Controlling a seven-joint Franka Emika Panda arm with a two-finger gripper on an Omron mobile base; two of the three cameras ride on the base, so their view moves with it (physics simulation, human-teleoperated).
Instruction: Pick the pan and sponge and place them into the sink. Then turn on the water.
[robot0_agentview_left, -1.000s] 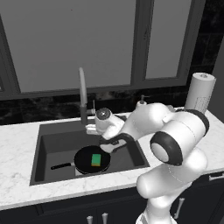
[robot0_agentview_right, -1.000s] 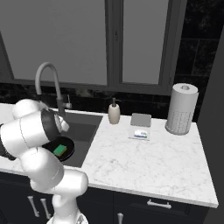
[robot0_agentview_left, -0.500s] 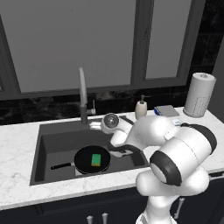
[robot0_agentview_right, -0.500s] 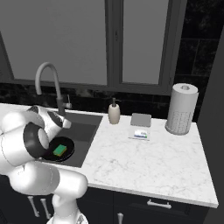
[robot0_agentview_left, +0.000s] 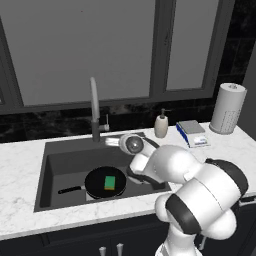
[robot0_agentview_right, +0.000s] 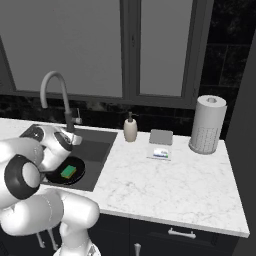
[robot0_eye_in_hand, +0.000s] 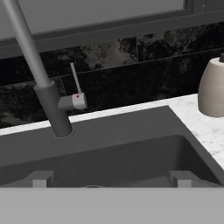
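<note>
The faucet lever (robot0_eye_in_hand: 75, 82) is what the job now seems to turn on: a thin, stiff rod rising from a small pale block on the side of the faucet (robot0_eye_in_hand: 41, 83), just behind the rear rim of the sink (robot0_agentview_left: 60, 162). It looks rigid and light to move, but smooth and narrow, so fingers could slide off it; I judge the surest hold or push is on the upright rod near its upper end, where leverage is best, rather than on the block at the base. The pan (robot0_agentview_left: 105, 182) already lies flat on the sink bottom with the sponge (robot0_agentview_left: 109, 182) resting on it, its handle pointing left, so both placements look done and no water runs yet. The gripper (robot0_eye_in_hand: 111, 181) is spread wide with nothing between its tips, hovering over the basin and facing the faucet, with the lever up and to its left. On the worktop (robot0_agentview_right: 170, 180) to the right stands a soap bottle (robot0_agentview_right: 130, 130), near the sink's corner.
</note>
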